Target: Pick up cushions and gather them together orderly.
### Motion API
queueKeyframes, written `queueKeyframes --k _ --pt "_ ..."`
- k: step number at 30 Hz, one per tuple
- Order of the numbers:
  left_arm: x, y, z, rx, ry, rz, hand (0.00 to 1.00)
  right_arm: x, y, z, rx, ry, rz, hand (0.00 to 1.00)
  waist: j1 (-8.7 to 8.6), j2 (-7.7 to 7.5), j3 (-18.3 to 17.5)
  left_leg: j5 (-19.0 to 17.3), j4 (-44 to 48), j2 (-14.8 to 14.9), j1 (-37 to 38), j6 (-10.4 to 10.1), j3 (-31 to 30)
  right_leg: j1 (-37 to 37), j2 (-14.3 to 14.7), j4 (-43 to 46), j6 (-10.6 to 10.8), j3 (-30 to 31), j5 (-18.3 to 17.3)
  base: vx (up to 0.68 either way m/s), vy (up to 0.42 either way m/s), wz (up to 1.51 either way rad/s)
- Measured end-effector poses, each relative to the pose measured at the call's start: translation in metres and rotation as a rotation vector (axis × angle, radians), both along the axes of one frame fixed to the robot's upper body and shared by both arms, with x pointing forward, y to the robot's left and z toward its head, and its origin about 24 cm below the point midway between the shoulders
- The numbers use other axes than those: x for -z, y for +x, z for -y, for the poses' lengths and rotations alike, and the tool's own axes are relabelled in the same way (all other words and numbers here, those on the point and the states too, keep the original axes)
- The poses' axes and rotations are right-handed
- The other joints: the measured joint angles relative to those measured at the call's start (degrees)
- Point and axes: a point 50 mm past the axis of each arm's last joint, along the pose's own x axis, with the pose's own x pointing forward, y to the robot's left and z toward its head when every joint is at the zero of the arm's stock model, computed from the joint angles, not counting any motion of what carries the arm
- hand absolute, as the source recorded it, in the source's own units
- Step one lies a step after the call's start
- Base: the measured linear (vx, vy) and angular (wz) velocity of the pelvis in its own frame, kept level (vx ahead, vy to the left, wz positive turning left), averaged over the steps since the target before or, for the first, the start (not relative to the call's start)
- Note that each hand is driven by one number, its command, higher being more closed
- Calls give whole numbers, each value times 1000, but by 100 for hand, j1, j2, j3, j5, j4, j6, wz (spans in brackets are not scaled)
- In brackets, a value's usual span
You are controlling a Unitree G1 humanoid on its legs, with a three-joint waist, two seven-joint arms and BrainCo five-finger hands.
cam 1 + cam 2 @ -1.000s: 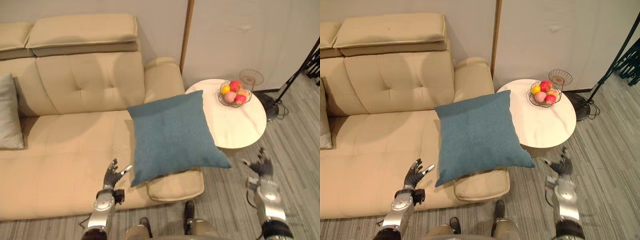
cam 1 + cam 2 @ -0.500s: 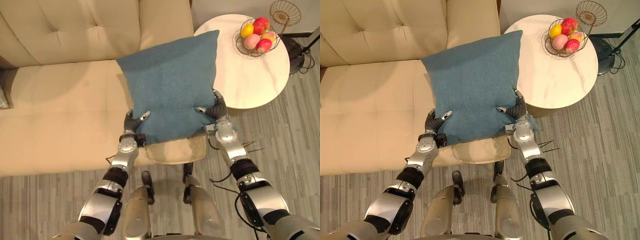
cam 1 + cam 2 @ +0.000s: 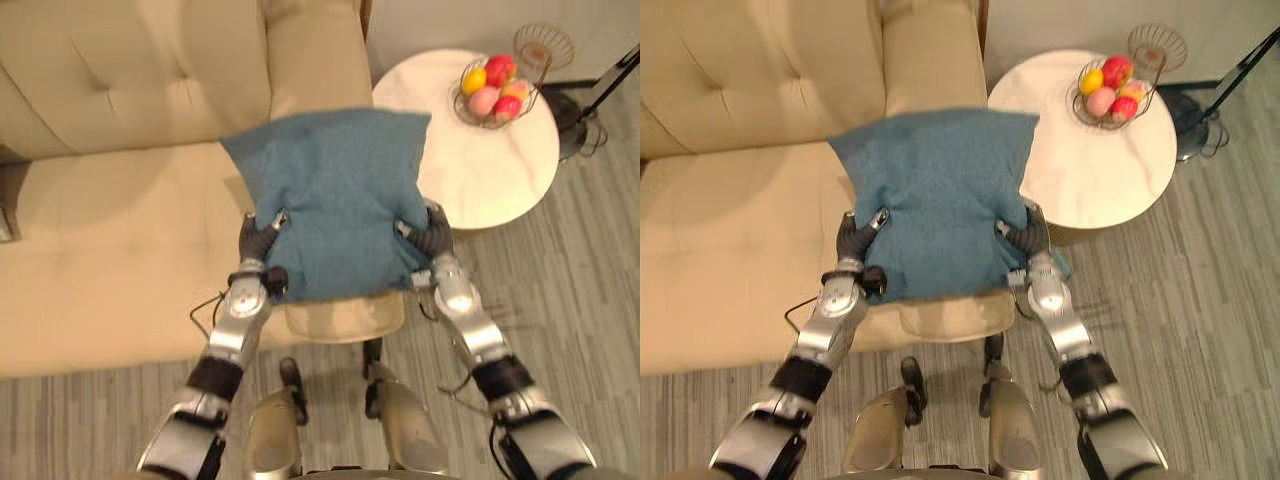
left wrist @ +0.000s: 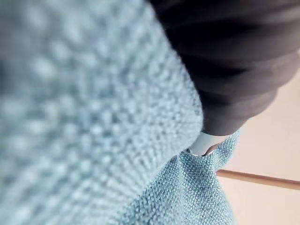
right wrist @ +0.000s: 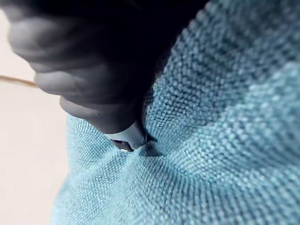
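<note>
Teal cushion sits in the middle of the head views, held at its near edge by both hands, its square face turned up and creased where it is squeezed. The left hand grips the corner at 8 o'clock of the cushion, with the thumb lying over the top of the cloth and the fingers curled round the edge under it. The right hand grips the corner at 4 o'clock in the same way, thumb on top and fingers wrapped beneath. In each wrist view the knitted teal cloth presses right against the hand's dark cover, and a fold of cloth puckers where the right hand bites in. The cushion lies over the right end of the beige sofa, covering most of the armrest, whose front end shows at 6 o'clock just below the cushion's near edge; whether the cushion's underside touches the armrest I cannot tell. At 2 o'clock of the cushion stands a round white table, its rim partly hidden behind the cushion's far corner. A wire fruit basket with yellow, red and pink fruit stands at 12 o'clock on the table, and an empty wire basket is just beside it at its 1 o'clock
</note>
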Motion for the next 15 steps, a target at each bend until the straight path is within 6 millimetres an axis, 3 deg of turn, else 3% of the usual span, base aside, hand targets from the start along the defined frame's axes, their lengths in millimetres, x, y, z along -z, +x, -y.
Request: queueKeyframes --k 2,5,9,11,12,13,14,15 --pt "12 -19 -4 -15 -20 -36 100 2 -9 -9 -40 27 -4 100 21 17 -80 2 -174 5 348 -1 95 233 27 -38 1 68 1 28 -8 -24" --pt "31 -53 -8 -48 -57 -103 100 -1 -31 -25 -116 77 15 100 146 23 -610 9 -427 -38 723 -7 390 306 59 -25 11 362 8 34 10 -44" --pt "25 -56 -12 -73 -78 -54 100 -22 -41 -43 -192 141 122 100 164 -2 -674 -46 -137 -189 526 94 538 67 -71 200 166 565 116 -152 56 -27" --pt "20 -55 -12 -76 -81 -29 100 -25 -41 -45 -196 155 144 100 169 19 -707 66 -14 -176 308 274 523 -216 -90 303 659 630 439 -196 59 0" --pt "18 -54 -13 -81 -75 -17 100 -25 -40 -45 -196 152 147 100 135 42 -699 138 -52 -145 236 386 480 -471 -166 1457 370 624 -394 -178 8 30" --pt "17 -53 -13 -79 -72 -17 100 -23 -40 -45 -192 151 140 100 119 21 -700 185 -20 -187 225 439 364 -537 -233 2192 206 608 -874 -184 -24 74" --pt "19 -55 -13 -80 -69 -24 100 -18 -39 -44 -185 145 120 100 126 17 -702 258 17 -238 245 479 132 -416 -311 3244 329 630 -1469 -163 -48 103" --pt "21 -56 -14 -82 -64 -30 100 -13 -38 -43 -179 134 104 100 154 10 -706 346 50 -295 230 467 -120 -136 -302 3762 534 710 -1801 -158 -83 109"
